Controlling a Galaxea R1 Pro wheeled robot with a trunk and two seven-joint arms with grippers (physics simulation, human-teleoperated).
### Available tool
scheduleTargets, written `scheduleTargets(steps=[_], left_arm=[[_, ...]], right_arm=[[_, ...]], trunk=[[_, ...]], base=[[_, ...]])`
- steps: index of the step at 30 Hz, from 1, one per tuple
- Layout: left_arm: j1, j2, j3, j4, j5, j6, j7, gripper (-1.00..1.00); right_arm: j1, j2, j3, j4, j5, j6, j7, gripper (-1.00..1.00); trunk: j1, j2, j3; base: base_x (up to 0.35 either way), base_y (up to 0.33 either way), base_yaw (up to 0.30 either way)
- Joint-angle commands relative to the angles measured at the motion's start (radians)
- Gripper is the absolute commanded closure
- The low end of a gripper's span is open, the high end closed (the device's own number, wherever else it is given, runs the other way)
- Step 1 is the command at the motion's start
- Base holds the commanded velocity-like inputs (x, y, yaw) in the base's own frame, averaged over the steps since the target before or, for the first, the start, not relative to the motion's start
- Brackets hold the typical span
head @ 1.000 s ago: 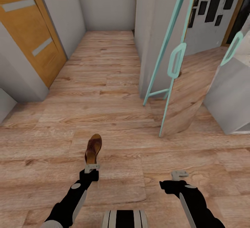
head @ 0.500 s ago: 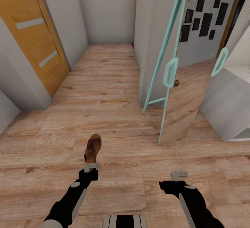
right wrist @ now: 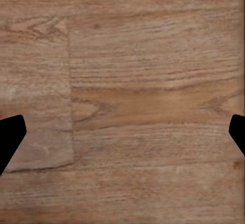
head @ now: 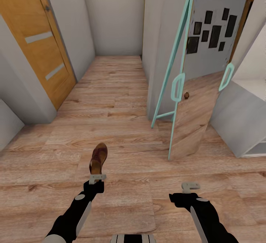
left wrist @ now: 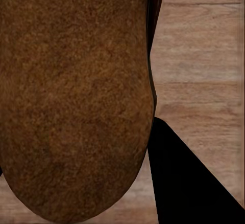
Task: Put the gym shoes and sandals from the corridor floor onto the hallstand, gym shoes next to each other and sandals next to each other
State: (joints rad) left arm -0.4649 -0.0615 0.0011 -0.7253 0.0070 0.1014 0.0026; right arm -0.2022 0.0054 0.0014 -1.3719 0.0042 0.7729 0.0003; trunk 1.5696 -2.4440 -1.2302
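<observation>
we see the sandal point(head: 98, 159) heel hidden behind the left gripper point(head: 96, 178); the grey unit point(head: 244, 124) is cut off at the edge.

One sandal point(head: 98, 158), two pincers, one orange door point(head: 35, 39), one mirror point(head: 201, 73).

Open floor point(head: 111, 98) running up the middle; orange door point(head: 40, 43) upper left, teal-framed mirror point(head: 184, 87) and grey unit point(head: 240, 124) crowding the right.

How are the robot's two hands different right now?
The left hand is shut on a brown sandal that sticks out in front of it; the right hand is open and holds nothing. Both are black with black fingers, held out above the wooden floor.
</observation>
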Motion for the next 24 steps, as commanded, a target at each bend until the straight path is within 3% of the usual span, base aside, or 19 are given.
scheduleTargets(steps=[1, 6, 17, 24], left_arm=[[0.000, 0.000, 0.000, -0.002, -0.002, 0.007, 0.000, 1.00], [0.000, 0.000, 0.000, -0.002, -0.001, 0.008, 0.000, 1.00], [0.000, 0.000, -0.001, -0.002, 0.000, 0.008, 0.000, 1.00], [0.000, 0.000, -0.001, -0.002, 0.001, 0.008, -0.001, 1.00]], right_arm=[[0.000, 0.000, 0.000, -0.001, 0.001, 0.005, 0.001, -1.00], [0.000, 0.000, 0.000, 0.002, 0.001, 0.004, 0.000, -1.00], [0.000, 0.000, 0.000, 0.002, 0.002, 0.003, 0.001, -1.00], [0.000, -0.001, 0.000, 0.002, 0.002, 0.003, 0.001, -1.00]], trunk=[[-0.004, 0.007, 0.004], [-0.023, 0.042, 0.028], [-0.023, 0.042, 0.046], [0.004, -0.007, 0.036]], base=[[0.000, 0.000, 0.000], [0.000, 0.000, 0.000], [0.000, 0.000, 0.000], [0.000, 0.000, 0.000]])
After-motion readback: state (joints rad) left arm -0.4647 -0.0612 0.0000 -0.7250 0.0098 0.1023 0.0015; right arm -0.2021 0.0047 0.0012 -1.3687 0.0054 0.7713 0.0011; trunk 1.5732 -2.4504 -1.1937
